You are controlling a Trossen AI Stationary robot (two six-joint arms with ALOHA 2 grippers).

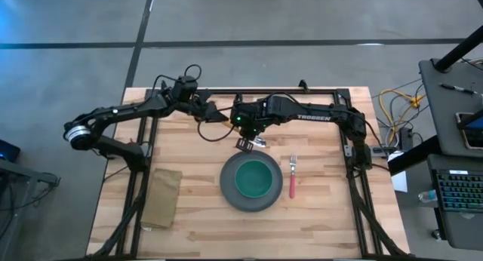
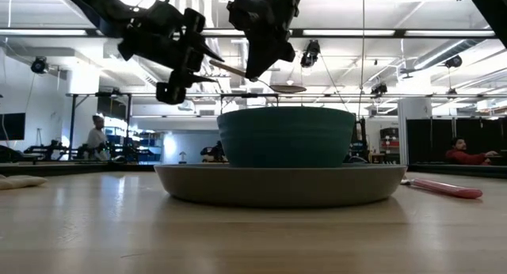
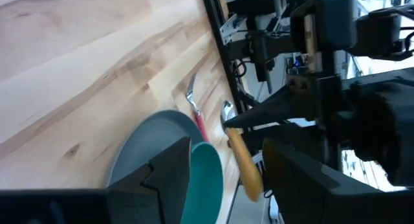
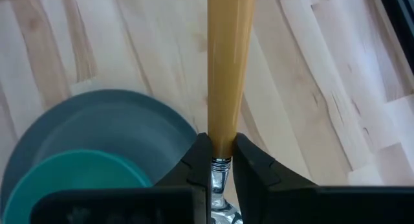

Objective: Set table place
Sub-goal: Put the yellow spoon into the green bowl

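Observation:
The grey plate [image 1: 230, 193] lies on the table [image 1: 317, 223] with the teal bowl [image 1: 256, 178] standing in it. The pink-handled fork [image 1: 293, 179] lies on the wood to the plate's right. My right gripper [image 4: 220, 160] is shut on the orange-handled spoon [image 4: 225, 68], above the table just beyond the plate's far rim [image 2: 255, 72]. My left gripper [image 3: 233, 185] is open, a little to the left of it [image 1: 217, 115]. Its fingers stand on either side of the handle's free end [image 3: 249, 175] without clearly touching it. My right gripper pinches the spoon between its two fingers where the orange handle meets the metal neck [image 4: 220, 160]. The fingers come from above, pointing down, and lie across the spoon. The spoon is lifted clear of the table, roughly level, its metal bowl [image 2: 287, 89] toward the table's right.
A tan folded cloth [image 1: 162, 197] lies near the table's left front. The black frame [image 1: 287, 91] runs along the far edge behind both grippers. Bare wood lies left and in front of the plate. People sit in the room beyond the table.

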